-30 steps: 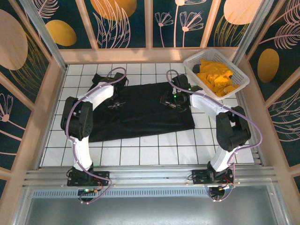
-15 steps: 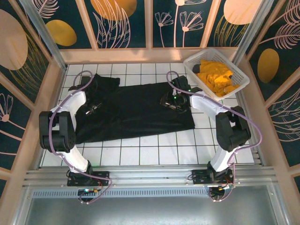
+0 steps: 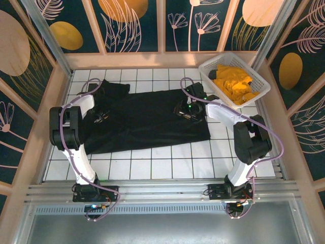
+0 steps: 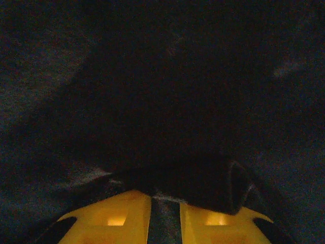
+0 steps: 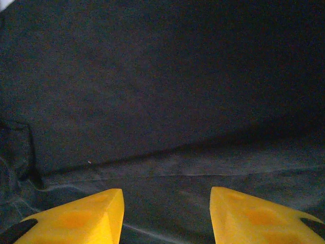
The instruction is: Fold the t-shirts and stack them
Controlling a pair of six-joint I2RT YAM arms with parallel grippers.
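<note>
1. Progress. The large solid black cloth t-shirt (image 3: 152,119) is laid open on the white tiled table (image 3: 177,162), in the middle of the work area between the two arms; no completed fold is seen on it. The bright orange-yellow cloth t-shirts (image 3: 232,84) are heaped unfolded in the white plastic lattice basket (image 3: 255,96) at the far right corner; no stack has been begun. The task is therefore judged to be at its opening step, spreading or first fold of the black garment; all folding and all stacking are left to be done.

2. Orientation. The long axis of the black garment runs left to right across the table, slightly skewed to the tile lines; the right end closes in a fairly straight edge, while the left end is wider, with a lobe of cloth reaching toward the far left corner. Which end carries the collar cannot be told.

3. Tools. The left gripper (image 4: 165,203) is set on the left part of the garment (image 3: 101,117); its yellow fingers (image 4: 122,213) are drawn almost together, and a ridge of black cloth is bunched at the tips, but no pinch of the fabric is held yet. The right gripper (image 5: 166,193) is placed over the right part (image 3: 184,109); its fingers (image 5: 81,216) are spread wide, with flat cloth beneath and nothing held.
</note>
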